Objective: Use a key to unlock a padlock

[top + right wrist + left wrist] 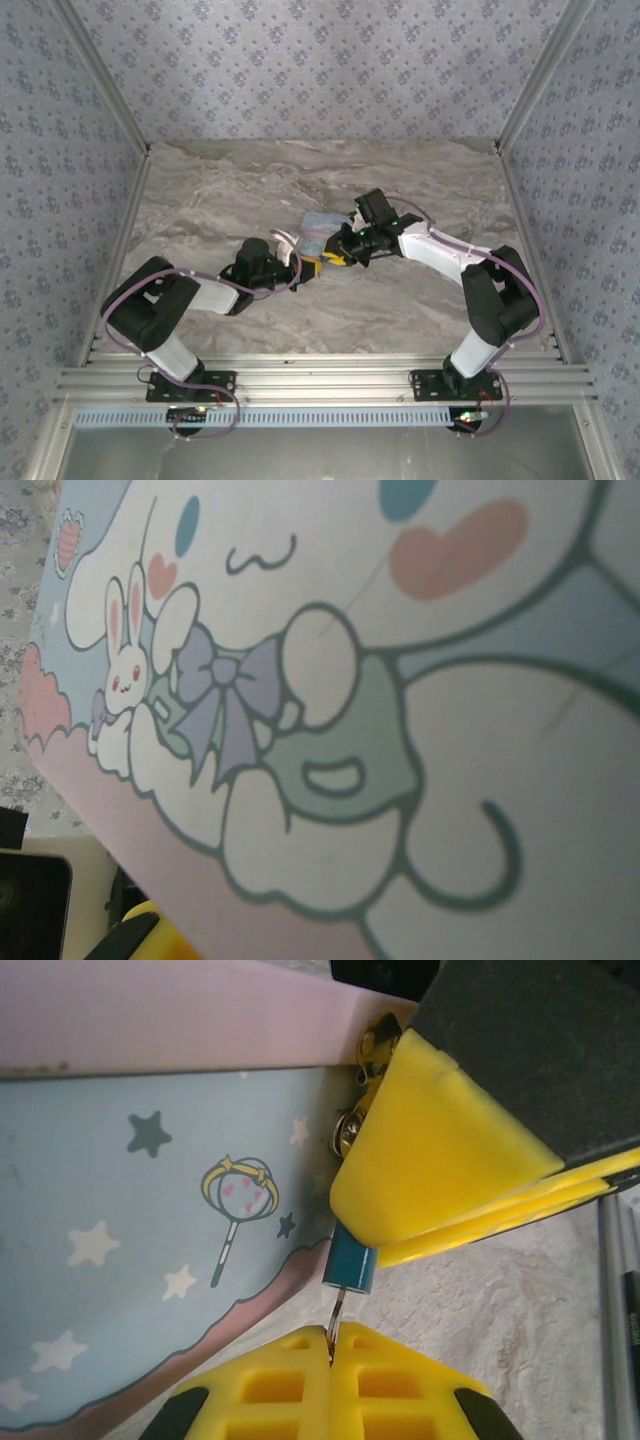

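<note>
The tiny blue padlock (352, 1262) hangs next to the corner of the pale blue tin (150, 1240), well above the table. Its top is hidden between the yellow fingers of my right gripper (370, 1240), which is shut on it from above. A thin silvery key (336, 1318) runs from the padlock's underside into my left gripper (330, 1345), whose yellow pads are pressed together on it. From above, the left gripper (308, 268) and right gripper (335, 260) meet tip to tip in front of the tin (322, 222). The tin's cartoon lid (350, 680) lies close under the right wrist.
The marble table (250, 190) is boxed in by patterned walls on three sides, with a metal rail (320, 385) along the near edge. Brass clasp fittings (372, 1050) sit on the tin's corner.
</note>
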You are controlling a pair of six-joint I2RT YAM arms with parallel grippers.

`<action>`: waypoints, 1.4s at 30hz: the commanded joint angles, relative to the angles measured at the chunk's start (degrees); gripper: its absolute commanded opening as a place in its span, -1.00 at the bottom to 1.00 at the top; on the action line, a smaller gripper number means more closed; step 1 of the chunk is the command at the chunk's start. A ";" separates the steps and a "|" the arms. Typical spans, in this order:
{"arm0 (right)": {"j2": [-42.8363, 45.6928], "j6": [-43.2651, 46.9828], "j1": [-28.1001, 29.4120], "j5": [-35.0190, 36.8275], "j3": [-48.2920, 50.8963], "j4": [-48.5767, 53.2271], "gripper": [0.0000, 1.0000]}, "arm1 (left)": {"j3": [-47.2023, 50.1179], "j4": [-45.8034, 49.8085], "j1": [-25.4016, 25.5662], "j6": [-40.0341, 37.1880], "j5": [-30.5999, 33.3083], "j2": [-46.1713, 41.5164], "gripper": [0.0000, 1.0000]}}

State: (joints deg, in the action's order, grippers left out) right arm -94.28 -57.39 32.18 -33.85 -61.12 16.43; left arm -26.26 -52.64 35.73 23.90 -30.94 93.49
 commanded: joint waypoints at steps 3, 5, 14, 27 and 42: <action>-0.11 1.16 1.72 -1.96 -0.76 3.38 -1.00 | -3.25 -15.36 -1.66 7.48 -8.56 0.74 -1.00; 0.02 1.53 1.90 -0.98 -0.95 4.05 -1.00 | -3.15 -14.15 -1.60 7.03 -8.33 -0.33 -1.00; 0.65 0.96 3.43 3.91 -0.84 3.53 -0.77 | 0.11 1.89 0.30 -5.29 -0.52 -5.33 -1.00; 2.70 0.44 8.06 13.50 3.52 0.54 0.07 | 8.69 -8.05 2.68 -3.86 5.40 3.98 -1.00; 17.88 -8.78 12.83 35.28 20.37 -10.68 0.17 | 10.70 -7.87 5.20 -0.02 8.26 5.44 -1.00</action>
State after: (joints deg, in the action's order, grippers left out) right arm -77.76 -62.00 42.81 -6.02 -43.99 10.83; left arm -16.38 -60.47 40.27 22.81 -22.98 99.46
